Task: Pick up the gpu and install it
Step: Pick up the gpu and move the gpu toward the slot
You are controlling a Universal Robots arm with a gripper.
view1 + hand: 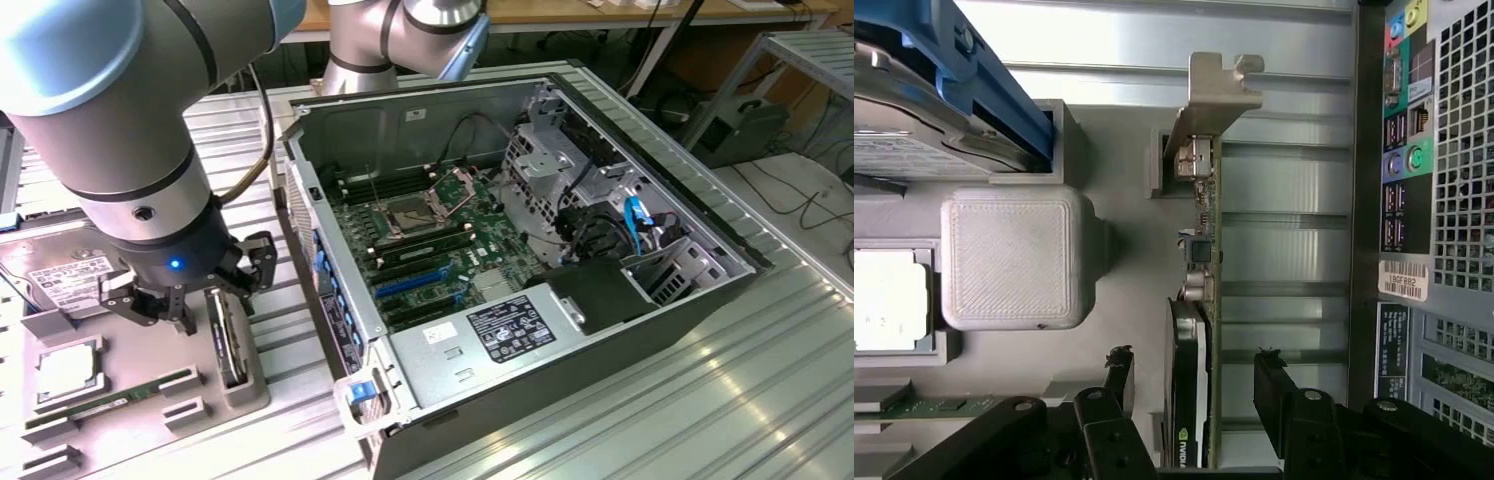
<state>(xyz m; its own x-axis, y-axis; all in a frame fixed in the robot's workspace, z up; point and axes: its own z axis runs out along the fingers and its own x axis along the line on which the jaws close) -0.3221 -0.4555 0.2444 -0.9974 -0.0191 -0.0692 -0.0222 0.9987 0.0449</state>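
Black fingers [1279, 390] are closest to the wrist camera. They are spread wide apart and grip nothing. One finger is on each side of the gpu [1199, 300], with a small gap between each finger and the card, so they do not touch it. The gpu stands up on its thin edge in a grey holder [1124, 200]. Its green board is on the side toward the computer case [1454, 150], and its black cover is on the other side. Its silver bracket [1219, 90] is at the end far from the fingers. Beside the gpu, on the same grey holder, is a grey block [1014, 255] with round corners. Past that block a square chip [889, 300] lies in its own pocket, and a thin green RAM stick [934, 405] lies near it. A hard drive [914, 140] rests in another pocket with a blue piece [994, 80] over it. On the other side of the gpu is the ribbed metal tabletop [1284, 240], and then the back of the computer case with its coloured plugs. In the exterior view the big grey arm [120, 130] reaches down at the exterior view's left, right over the gpu. The computer case lies on its side on the tabletop, just beside the holder, with its side open. Inside it you can see the green motherboard [427, 250].
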